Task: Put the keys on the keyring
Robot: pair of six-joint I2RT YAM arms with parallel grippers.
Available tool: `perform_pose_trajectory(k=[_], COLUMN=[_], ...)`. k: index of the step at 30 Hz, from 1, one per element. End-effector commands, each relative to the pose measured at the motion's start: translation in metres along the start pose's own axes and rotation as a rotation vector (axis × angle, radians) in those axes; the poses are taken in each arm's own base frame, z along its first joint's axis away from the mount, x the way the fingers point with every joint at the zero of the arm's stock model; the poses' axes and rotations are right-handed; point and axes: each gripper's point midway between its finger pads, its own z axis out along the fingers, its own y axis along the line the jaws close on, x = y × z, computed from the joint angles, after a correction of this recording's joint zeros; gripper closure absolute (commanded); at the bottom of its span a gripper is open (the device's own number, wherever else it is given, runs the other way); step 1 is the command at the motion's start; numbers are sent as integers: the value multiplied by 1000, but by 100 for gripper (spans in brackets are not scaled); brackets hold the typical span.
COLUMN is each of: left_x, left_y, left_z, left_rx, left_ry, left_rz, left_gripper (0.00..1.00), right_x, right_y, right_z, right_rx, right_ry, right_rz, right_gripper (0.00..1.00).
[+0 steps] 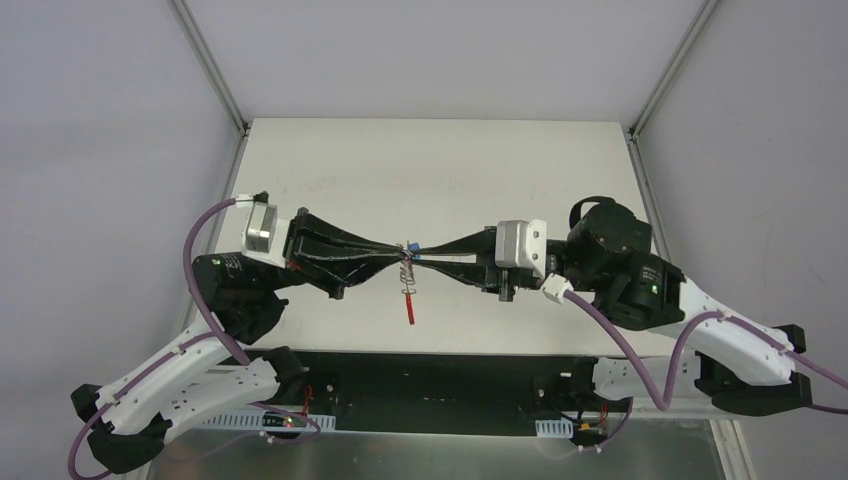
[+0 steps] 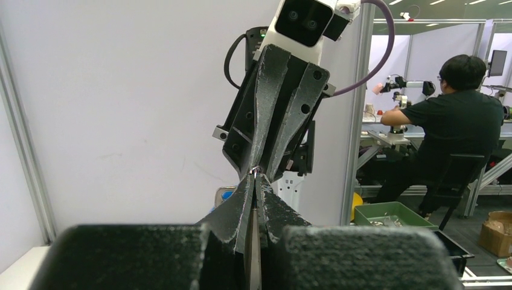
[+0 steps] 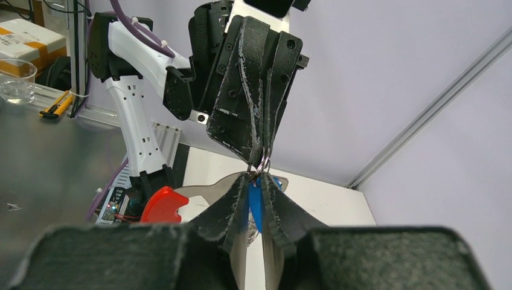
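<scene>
While both arms meet tip to tip above the middle of the table (image 1: pixel 330 170), here is how it stands. My left gripper (image 1: pixel 399 253) is fully closed, and it has the keyring (image 1: pixel 406 272) pinched by one of its silver rings. The rest of the rings dangle under the fingertips, and the red strip (image 1: pixel 410 308) hangs lowest, clear of the tabletop.

My right gripper (image 1: pixel 421 252) comes in from the other side, its jaws nearly together on the key (image 3: pixel 256 208). I have it by the blue tag, which sits squeezed between my fingers. The dark metal part I can't make out from here; it is probably buried in the pinch or hidden behind the tag.

From my right wrist, one ring pokes out of the left fingertips, right at the top edge of the tag, touching or as good as. So both pieces are picked up, lifted and brought nose to nose, which I'd call the setup half of the job.

The joining itself isn't visibly done. I see no key hanging from the wire, and whether its eye has caught the coil is too small to tell. What's left, I reckon, is to work the eye onto the ring's end, run it round the coil, then let go of the tag.
</scene>
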Motion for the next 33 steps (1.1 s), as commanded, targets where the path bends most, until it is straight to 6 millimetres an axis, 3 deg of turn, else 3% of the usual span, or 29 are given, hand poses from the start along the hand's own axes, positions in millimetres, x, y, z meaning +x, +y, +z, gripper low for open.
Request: perform_pose_trajectory(k=[1, 8, 12, 18, 33], left_x=[-23, -23, -24, -25, -24], left_y=[-14, -13, -14, -14, -15], left_z=[4, 5, 5, 5, 5], left_rx=[44, 44, 48, 49, 51], left_ry=[-60, -60, -61, -62, -60], left_rz=[32, 29, 29, 27, 29], left_gripper=[100, 100, 100, 100, 100], right_x=[-33, -32, -30, -27, -23], right_y=[-8, -8, -8, -9, -7], right_z=[-12, -14, -13, -12, -6], right_rx=[36, 38, 36, 40, 33], right_ry=[-90, -85, -77, -67, -62], right_rz=[-40, -42, -42, -37, -29], right_gripper=[86, 91, 99, 89, 85])
